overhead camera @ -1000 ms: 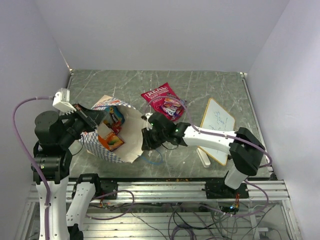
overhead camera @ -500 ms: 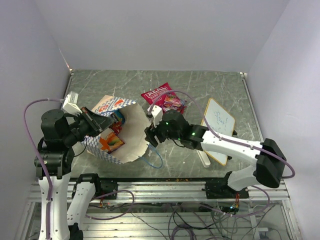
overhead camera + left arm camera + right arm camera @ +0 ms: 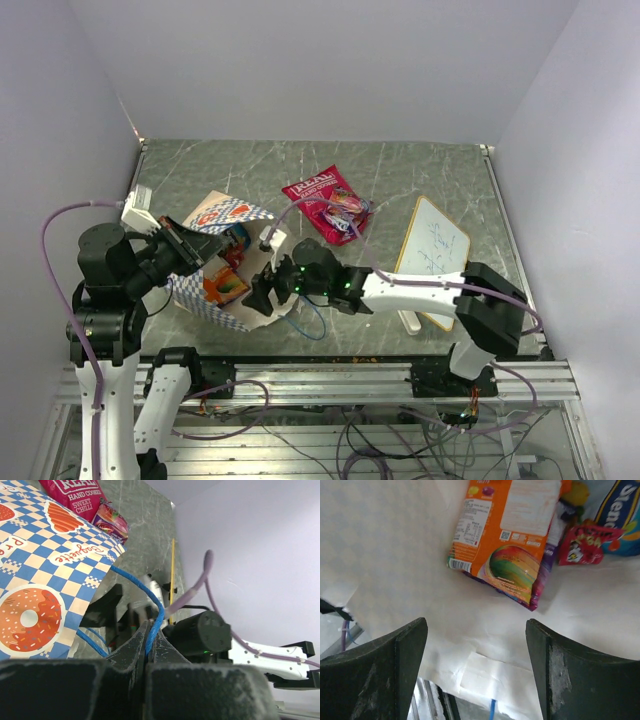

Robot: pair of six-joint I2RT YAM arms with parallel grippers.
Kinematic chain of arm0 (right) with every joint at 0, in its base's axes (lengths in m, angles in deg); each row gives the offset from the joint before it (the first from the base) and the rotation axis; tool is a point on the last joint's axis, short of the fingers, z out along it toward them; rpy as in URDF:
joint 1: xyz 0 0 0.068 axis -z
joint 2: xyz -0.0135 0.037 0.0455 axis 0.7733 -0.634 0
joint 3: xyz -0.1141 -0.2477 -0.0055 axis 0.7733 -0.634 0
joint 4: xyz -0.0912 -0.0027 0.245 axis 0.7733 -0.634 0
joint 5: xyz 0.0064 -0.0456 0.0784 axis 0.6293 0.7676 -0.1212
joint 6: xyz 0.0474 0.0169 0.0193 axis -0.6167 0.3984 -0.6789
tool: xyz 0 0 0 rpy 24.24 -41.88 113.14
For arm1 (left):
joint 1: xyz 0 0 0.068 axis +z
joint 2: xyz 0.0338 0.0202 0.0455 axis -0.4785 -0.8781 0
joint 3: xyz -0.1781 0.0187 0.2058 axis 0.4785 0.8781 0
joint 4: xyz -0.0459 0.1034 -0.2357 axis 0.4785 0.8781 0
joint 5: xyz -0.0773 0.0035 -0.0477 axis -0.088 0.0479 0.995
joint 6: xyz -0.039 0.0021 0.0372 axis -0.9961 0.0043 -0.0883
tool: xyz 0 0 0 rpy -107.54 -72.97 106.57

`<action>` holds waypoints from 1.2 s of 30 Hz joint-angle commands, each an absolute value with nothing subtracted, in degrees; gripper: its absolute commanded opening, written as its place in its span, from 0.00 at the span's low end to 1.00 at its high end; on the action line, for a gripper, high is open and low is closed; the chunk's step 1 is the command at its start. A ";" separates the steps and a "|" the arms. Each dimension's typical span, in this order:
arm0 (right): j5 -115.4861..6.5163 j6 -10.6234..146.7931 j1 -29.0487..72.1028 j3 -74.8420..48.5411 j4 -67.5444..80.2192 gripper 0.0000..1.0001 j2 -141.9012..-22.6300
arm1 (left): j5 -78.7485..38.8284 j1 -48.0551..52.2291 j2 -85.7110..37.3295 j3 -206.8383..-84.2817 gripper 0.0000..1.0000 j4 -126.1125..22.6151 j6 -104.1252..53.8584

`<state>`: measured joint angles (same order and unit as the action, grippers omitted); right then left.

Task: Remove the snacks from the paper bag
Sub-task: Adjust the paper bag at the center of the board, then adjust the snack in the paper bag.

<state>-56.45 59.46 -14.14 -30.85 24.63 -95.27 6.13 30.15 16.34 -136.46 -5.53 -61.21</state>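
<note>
The blue-and-white checkered paper bag (image 3: pixel 222 212) lies on its side at the table's left, mouth toward the right. My left gripper (image 3: pixel 188 250) is shut on its blue string handle (image 3: pixel 151 611) and holds the top edge up. My right gripper (image 3: pixel 260 294) stands open at the bag's mouth, over the cream inside (image 3: pixel 415 555), holding nothing. Just ahead of its fingers (image 3: pixel 385 672) lie snacks: an orange packet (image 3: pixel 505 535), a small red one (image 3: pixel 582 545) and a blue one (image 3: pixel 620 507). A larger red bag (image 3: pixel 318 192) and a purple packet (image 3: pixel 346 210) lie on the table outside.
A wood-framed whiteboard (image 3: pixel 432 258) lies at the right with a white marker (image 3: pixel 407 320) beside it. The bag's other blue handle (image 3: pixel 310 322) loops on the table under my right arm. The table's near metal rail (image 3: pixel 330 375) runs along the front.
My right gripper has opened and swung left from the bag's outer rim into its mouth. My left gripper has stayed shut on the handle, shifting only slightly.
</note>
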 commanded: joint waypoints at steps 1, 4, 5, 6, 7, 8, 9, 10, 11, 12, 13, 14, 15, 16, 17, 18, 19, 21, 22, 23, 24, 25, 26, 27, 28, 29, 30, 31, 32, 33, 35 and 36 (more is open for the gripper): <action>-53.58 52.45 -15.26 -27.49 28.57 0.81 -100.08 | 7.06 30.08 16.16 -139.11 0.07 -7.57 -62.21; -51.52 51.16 -15.22 -25.14 26.47 0.83 -103.14 | 7.58 30.08 15.56 -139.84 0.07 -7.46 -61.52; -50.67 50.40 -15.18 -25.00 26.51 0.85 -103.82 | 7.75 30.08 15.46 -140.03 0.07 -7.50 -61.42; -49.93 49.69 -15.18 -24.88 26.67 0.86 -104.56 | 8.03 30.08 15.37 -140.03 0.07 -7.73 -61.37; -49.33 49.14 -15.18 -24.51 26.52 0.87 -105.29 | 8.26 30.10 15.28 -139.95 0.07 -7.84 -61.43; -48.26 48.73 -15.18 -24.07 26.19 0.87 -106.23 | 8.45 30.08 15.27 -139.73 0.07 -8.08 -61.62; -47.60 47.93 -15.27 -23.82 26.23 0.90 -106.96 | 8.65 30.15 15.27 -139.55 0.07 -8.40 -61.81; -46.72 46.83 -15.24 -23.84 26.49 0.91 -107.45 | 8.95 30.11 15.27 -139.35 0.07 -8.73 -62.07; -46.04 46.06 -15.20 -24.02 27.15 0.92 -107.91 | 9.22 30.08 15.31 -139.13 0.07 -9.11 -62.29; -45.07 45.17 -15.19 -24.09 27.75 0.94 -108.35 | 9.45 30.09 15.35 -138.93 0.07 -9.41 -62.45; -44.05 44.27 -15.23 -24.17 28.29 0.94 -108.95 | 9.54 30.09 15.31 -138.73 0.07 -9.49 -62.49; -43.25 43.43 -15.21 -24.02 28.88 0.95 -109.73 | 9.76 30.10 15.25 -138.56 0.07 -9.51 -62.51; -42.86 42.73 -15.19 -23.50 29.32 0.96 -110.69 | 9.95 30.11 15.16 -138.43 0.07 -9.37 -62.40; -42.15 42.01 -15.36 -22.61 29.54 0.98 -111.84 | 10.11 30.08 15.06 -138.36 0.07 -9.19 -62.34; -41.51 40.50 -15.41 -22.12 30.01 0.98 -112.86 | 10.33 30.09 14.89 -138.28 0.07 -8.95 -62.25; -41.31 39.93 -15.48 -21.67 30.64 0.98 -113.80 | 10.52 30.10 14.81 -138.26 0.07 -8.87 -62.25; -41.09 38.87 -15.63 -21.19 31.11 1.00 -114.70 | 10.88 30.08 14.67 -138.25 0.07 -8.87 -62.37; -40.18 38.11 -16.16 -20.04 31.95 1.00 -116.21 | 11.06 30.10 14.59 -138.33 0.07 -8.51 -62.59; -39.96 37.78 -16.47 -19.59 32.47 1.00 -116.61 | 11.04 30.08 14.69 -138.34 0.07 -8.43 -62.66; -39.86 37.64 -16.70 -19.11 32.68 1.00 -116.67 | 11.10 30.12 14.80 -138.26 0.07 -8.43 -62.64; -39.49 37.44 -16.89 -18.80 32.88 1.00 -117.92 | 11.00 30.09 14.83 -138.17 0.07 -8.19 -62.48; -39.11 36.81 -17.02 -18.60 32.92 1.00 -118.55 | 10.87 30.10 14.83 -138.17 0.07 -7.88 -62.21; -38.81 35.88 -17.05 -18.44 32.75 0.99 -118.94 | 10.85 30.08 14.83 -138.05 0.07 -7.72 -62.09; -38.44 34.70 -17.10 -18.24 32.57 0.98 -119.24 | 10.89 30.10 14.76 -138.04 0.07 -7.64 -62.10; -38.41 33.49 -17.05 -18.17 32.58 0.97 -119.64 | 10.97 30.13 14.62 -138.26 0.07 -7.40 -61.90; -39.21 32.72 -17.06 -18.13 33.08 0.93 -120.30 | 10.75 30.13 14.53 -138.81 0.07 -6.86 -61.51; -39.86 32.23 -17.15 -18.01 33.76 0.90 -120.70 | 10.51 30.09 14.44 -139.27 0.07 -6.16 -60.90; -39.99 31.65 -17.29 -18.03 34.24 0.87 -121.05 | 10.19 30.13 14.33 -139.75 0.07 -5.63 -60.22; -39.87 31.05 -17.35 -18.08 34.53 0.86 -121.29 | 10.03 30.11 14.16 -140.13 0.07 -5.20 -59.52; -39.58 30.72 -17.34 -18.17 35.11 0.85 -121.40 | 10.06 30.12 13.87 -140.44 0.07 -4.86 -59.04; -38.80 30.12 -17.37 -18.32 34.87 0.80 -121.47 | 10.50 30.09 13.25 -140.98 0.07 -4.61 -58.86; -38.60 29.95 -17.36 -18.44 34.94 0.77 -121.32 | 10.68 30.08 12.97 -141.29 0.07 -4.51 -58.76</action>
